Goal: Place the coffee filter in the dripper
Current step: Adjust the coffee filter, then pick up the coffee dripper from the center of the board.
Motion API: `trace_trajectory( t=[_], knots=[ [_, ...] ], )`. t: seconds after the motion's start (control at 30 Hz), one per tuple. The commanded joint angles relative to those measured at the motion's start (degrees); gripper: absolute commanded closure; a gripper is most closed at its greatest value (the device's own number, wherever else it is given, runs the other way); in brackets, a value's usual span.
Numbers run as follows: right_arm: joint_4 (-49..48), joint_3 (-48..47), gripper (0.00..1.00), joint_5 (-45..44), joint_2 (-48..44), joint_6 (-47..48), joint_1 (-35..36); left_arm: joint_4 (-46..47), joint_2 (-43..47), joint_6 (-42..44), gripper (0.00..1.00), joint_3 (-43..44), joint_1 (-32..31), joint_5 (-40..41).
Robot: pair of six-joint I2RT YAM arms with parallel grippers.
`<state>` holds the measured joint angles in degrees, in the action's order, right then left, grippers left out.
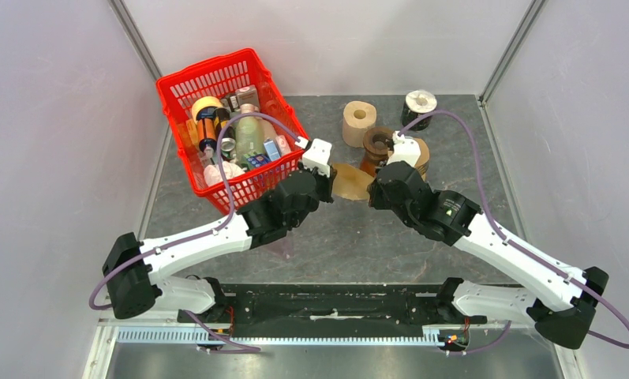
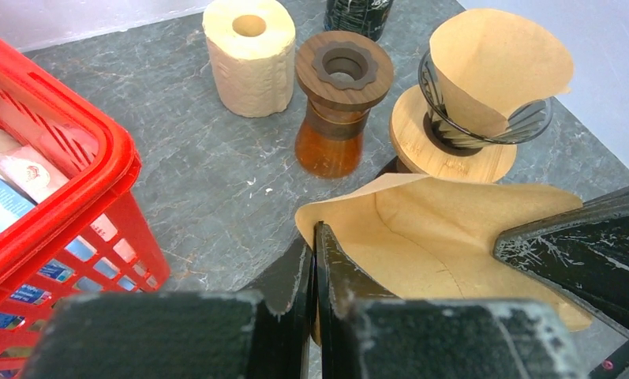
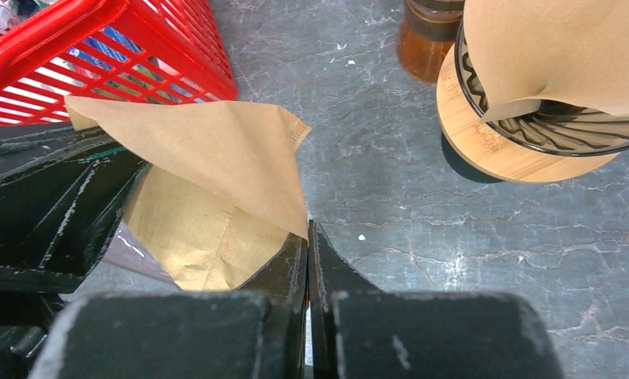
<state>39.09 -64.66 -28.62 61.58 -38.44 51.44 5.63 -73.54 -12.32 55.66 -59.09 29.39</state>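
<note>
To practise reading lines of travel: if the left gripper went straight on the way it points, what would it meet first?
Probably the brown jar with the wooden top, ahead of the left gripper; depth is unclear, so the table might come first.

**A:** What does everything stand on?

**B:** A dark grey, matt tabletop with pale, marble-like veins (image 1: pixel 327 237). The light on it is even, and the shadows are short and soft.

**A:** What surrounds that tabletop?

**B:** Plain pale grey wall panels. One stands behind its far edge (image 1: pixel 335 39), one along its left side (image 1: pixel 50 118) and one along its right side (image 1: pixel 587 118). A slim silver metal post (image 1: pixel 140 43) rises at its far-left corner, and a second one (image 1: pixel 512 43) at its far-right corner.

**A:** And at its near edge?

**B:** A flat black metal plate (image 1: pixel 335 300) runs across it. Just nearer than that lies a long white slotted strip (image 1: pixel 295 335).
</note>
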Motion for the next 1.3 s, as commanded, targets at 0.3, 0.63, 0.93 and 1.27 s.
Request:
trace_trajectory(
  t=[0.3,0.63,0.93,1.27],
  knots=[
    [1.0,-9.2,1.00,-4.7,3.6,3.5,-0.2,0.9,5.1,4.7,0.32,2.1,0.4,-7.6],
    [1.1,-10.6,1.00,-0.5,5.0,3.4,-0.5,2.5,13.9,4.3,0.13,-3.2,0.6,-6.8],
    [-0.1,-7.2,1.00,1.0,4.7,5.9,-0.6,1.1,15.4,2.9,0.12,-4.8,0.8,-5.0],
    [2.0,0.0,1.00,9.4,0.7,11.6,-0.6,-13.6,20.2,-7.2,0.11,-7.6,1.1,0.2]
  ],
)
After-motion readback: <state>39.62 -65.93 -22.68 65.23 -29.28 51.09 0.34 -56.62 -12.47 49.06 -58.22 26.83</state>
